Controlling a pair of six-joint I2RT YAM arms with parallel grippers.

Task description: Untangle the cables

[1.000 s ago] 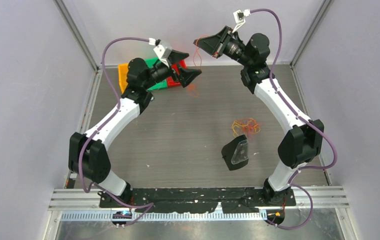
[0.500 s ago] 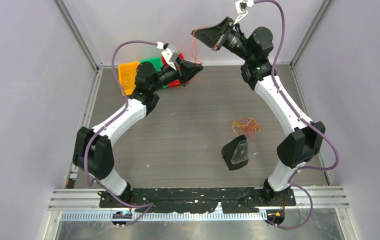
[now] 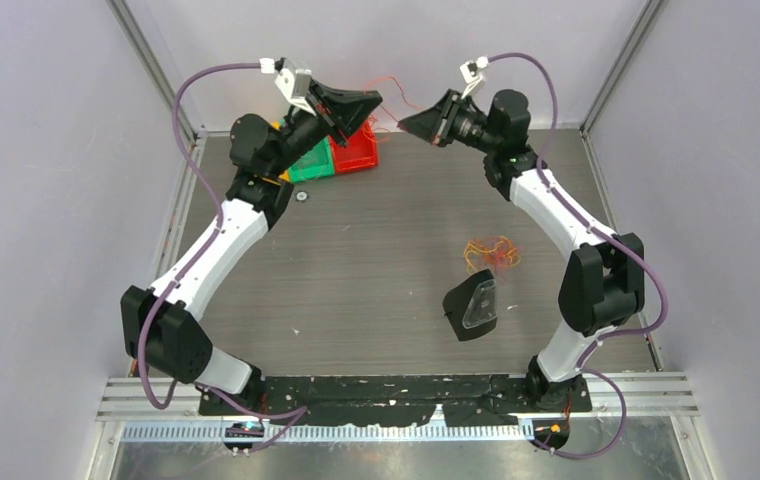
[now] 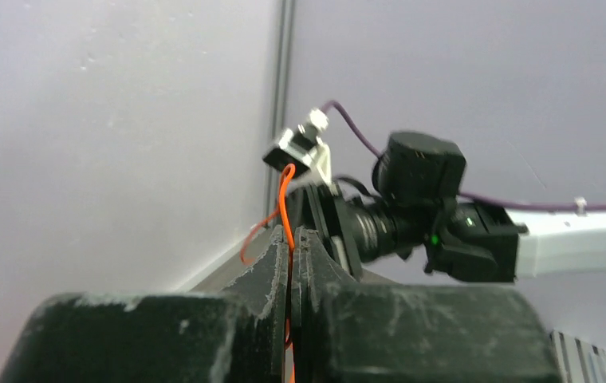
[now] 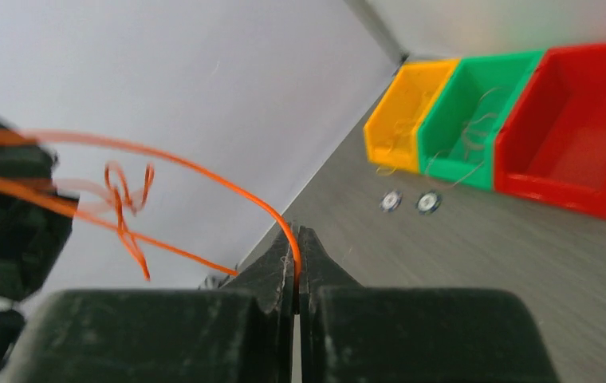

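Note:
A thin orange cable (image 3: 388, 101) hangs in the air near the back wall, stretched between both grippers. My left gripper (image 3: 376, 97) is shut on one part of it; in the left wrist view the orange cable (image 4: 285, 191) rises out of the closed left gripper (image 4: 291, 238). My right gripper (image 3: 403, 122) is shut on another part; in the right wrist view the orange cable (image 5: 204, 171) arcs left from the closed right gripper (image 5: 297, 243) into a small tangle. A loose bunch of red, orange and yellow cables (image 3: 491, 252) lies on the table right of centre.
Red bin (image 3: 358, 150) and green bin (image 3: 311, 162) stand at the back left under the left arm; the right wrist view also shows the orange bin (image 5: 411, 112). A black wedge-shaped object (image 3: 471, 308) lies near the bunch. Two small discs (image 5: 409, 202) rest by the bins.
The left gripper closed on the orange cable, then rose toward the back wall. The right gripper came down and forward. The cable now spans the two grippers.

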